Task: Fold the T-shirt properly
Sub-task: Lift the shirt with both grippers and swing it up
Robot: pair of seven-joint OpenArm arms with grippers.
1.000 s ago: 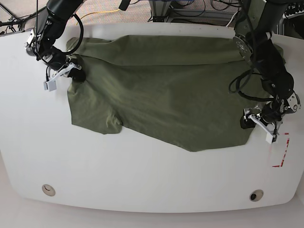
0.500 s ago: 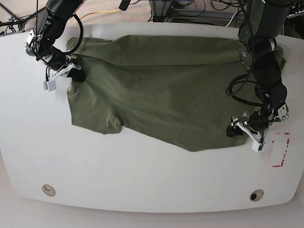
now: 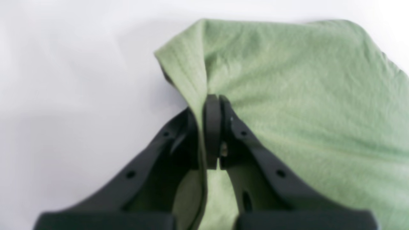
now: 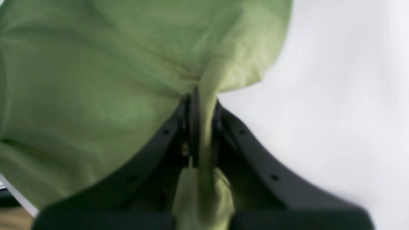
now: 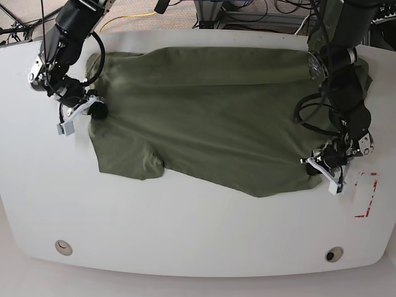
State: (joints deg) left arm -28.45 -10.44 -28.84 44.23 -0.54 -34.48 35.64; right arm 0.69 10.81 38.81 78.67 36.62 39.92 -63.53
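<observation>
The olive-green T-shirt (image 5: 210, 117) lies spread and wrinkled across the white table (image 5: 185, 229). My left gripper (image 5: 317, 168), on the base view's right, is shut on the shirt's lower right edge; the left wrist view shows cloth (image 3: 287, 95) pinched between the black fingers (image 3: 212, 127). My right gripper (image 5: 98, 112), on the base view's left, is shut on the shirt's left edge; the right wrist view shows a fold of cloth (image 4: 127, 64) clamped between its fingers (image 4: 191, 127).
A red marked outline (image 5: 366, 197) is on the table right of the left gripper. Two round holes (image 5: 62, 247) (image 5: 334, 254) sit near the table's front edge. Cables and equipment (image 5: 247, 12) lie behind the table.
The left gripper moved slightly left and down along the shirt's lower right edge. The right gripper shifted down and left, pulling the shirt's left edge with it.
</observation>
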